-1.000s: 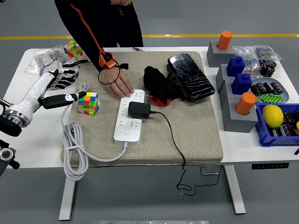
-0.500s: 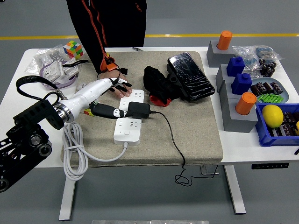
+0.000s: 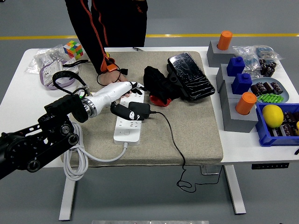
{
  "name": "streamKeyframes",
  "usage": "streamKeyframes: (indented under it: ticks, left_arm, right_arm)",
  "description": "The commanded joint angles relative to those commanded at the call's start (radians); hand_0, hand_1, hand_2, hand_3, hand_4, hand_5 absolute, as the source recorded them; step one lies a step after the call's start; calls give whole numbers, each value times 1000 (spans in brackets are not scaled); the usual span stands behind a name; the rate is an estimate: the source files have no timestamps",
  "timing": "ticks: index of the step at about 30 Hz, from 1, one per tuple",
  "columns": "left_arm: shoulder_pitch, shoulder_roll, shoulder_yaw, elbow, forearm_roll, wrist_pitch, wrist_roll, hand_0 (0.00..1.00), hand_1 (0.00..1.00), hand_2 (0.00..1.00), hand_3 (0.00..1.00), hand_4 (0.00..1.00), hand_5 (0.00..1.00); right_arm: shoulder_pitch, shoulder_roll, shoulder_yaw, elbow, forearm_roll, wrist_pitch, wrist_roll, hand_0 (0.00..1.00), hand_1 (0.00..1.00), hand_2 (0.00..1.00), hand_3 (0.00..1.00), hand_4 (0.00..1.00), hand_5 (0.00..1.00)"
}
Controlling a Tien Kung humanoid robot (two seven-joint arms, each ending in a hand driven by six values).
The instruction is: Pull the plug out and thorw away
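Blue bin (image 3: 270,135) at the right edge holding a yellow lemon (image 3: 273,115), two orange pegs, two blue ones, left hand (image 3: 122,99) fingers closing around the black plug (image 3: 140,110), still seated in the white power strip (image 3: 128,122) on the mat.

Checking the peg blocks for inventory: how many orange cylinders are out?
2: one orange cylinder on the far grey block, another on the near grey block beside the blue bin.
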Motion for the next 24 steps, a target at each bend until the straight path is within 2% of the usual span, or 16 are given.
streamKeyframes:
  ticks: [6,10,11,16,17,22,23,24]
  left_arm:
    - [-48,-25,45,90,-39,-16,17,697,775,767,830,981,333]
    - [-60,-30,67,114,-53,-17,18,697,775,767,830,981,333]
    - [-62,-33,72,121,-58,-16,18,677,727,733,811,993,337]
    - [-69,-46,85,152,-90,-5,8,677,727,733,811,993,337]
    - [-70,-49,90,159,-96,-3,6,615,675,636,690,930,260]
    - [-75,-56,116,185,-114,3,0,615,675,636,690,930,260]
    - [-75,-57,117,188,-116,3,-1,548,643,573,586,848,170]
    - [-73,-60,120,196,-125,1,5,548,643,573,586,848,170]
  right_arm:
    - [4,-5,-18,0,8,-1,0,660,698,707,701,998,514]
    - [4,-8,-24,-2,8,0,-2,660,698,707,701,998,514]
    - [3,-8,-22,-3,8,0,-2,660,699,706,702,998,514]
    - [3,-9,-28,-4,11,0,-2,660,699,706,702,998,514]
    - [3,-10,-30,-3,12,0,-2,660,699,706,702,998,514]
    - [3,-11,-39,-3,15,-1,-2,660,699,706,702,998,514]
    - [3,-11,-39,-2,16,-1,-2,660,699,706,702,998,514]
    - [2,-10,-42,-2,17,-1,-1,660,699,706,702,998,514]
